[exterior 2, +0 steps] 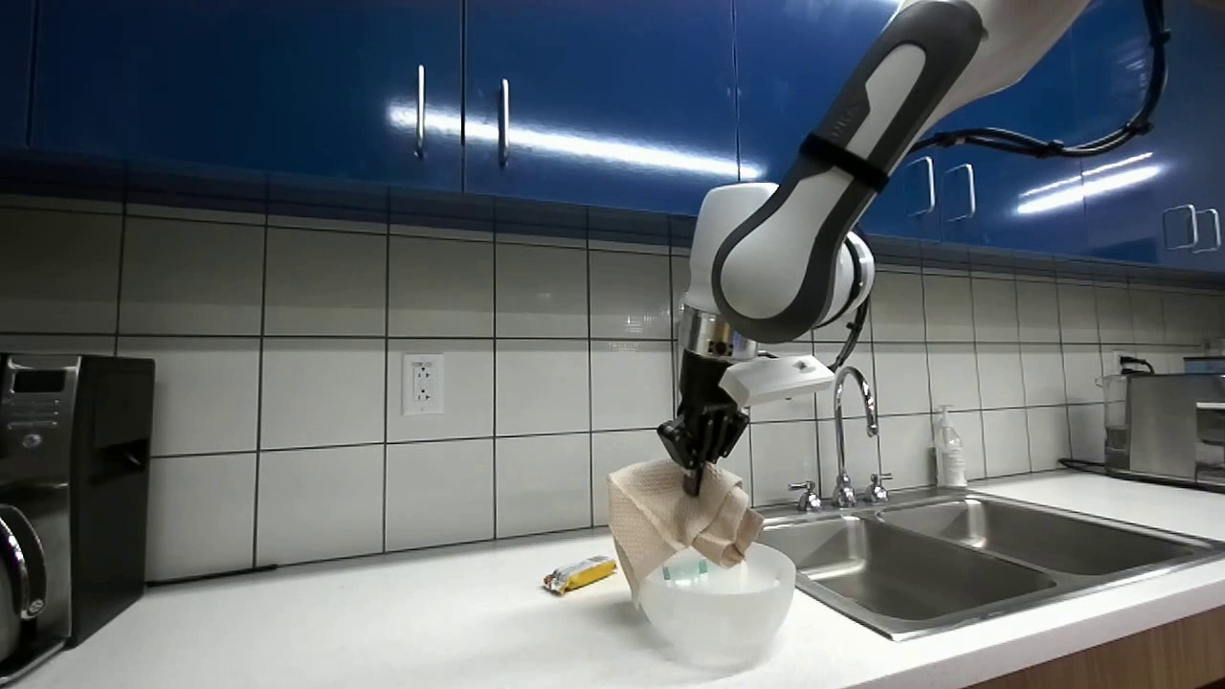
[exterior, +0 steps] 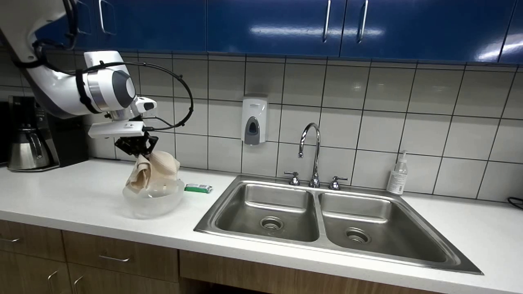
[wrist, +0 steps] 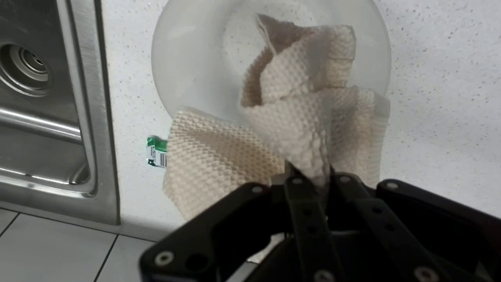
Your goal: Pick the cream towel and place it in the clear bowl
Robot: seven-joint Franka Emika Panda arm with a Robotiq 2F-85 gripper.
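Because the gripper (wrist: 312,175) is closed narrowly on a gathered fold of the waffle-weave cream towel (wrist: 289,113), pinched between its fingertips (wrist: 296,187), the coming move turns on where that grip stands over the frosted clear bowl (exterior 2: 718,622). Both exterior views show the gripper higher than the bowl's rim; the wrist view places it off the bowl's centre, toward the tiled wall (exterior 2: 543,388). From the grip, one folded end of the towel reaches over the bowl's mouth, whereas a broad flap hangs out past the rim on the wall side; whether any cloth touches the rim cannot be told. By judgement, the gripper should shift away from the wall, toward the bowl's centre, and descend before release, lest the flap drape outside. Farther out, in an exterior view, a green-wrapped bar (exterior: 198,188) lies just right of the bowl, with the double-basin steel sink (exterior: 223,204) beyond it on that side; also in an exterior view, a yellow-wrapped bar (exterior 2: 580,574) lies left of the bowl.
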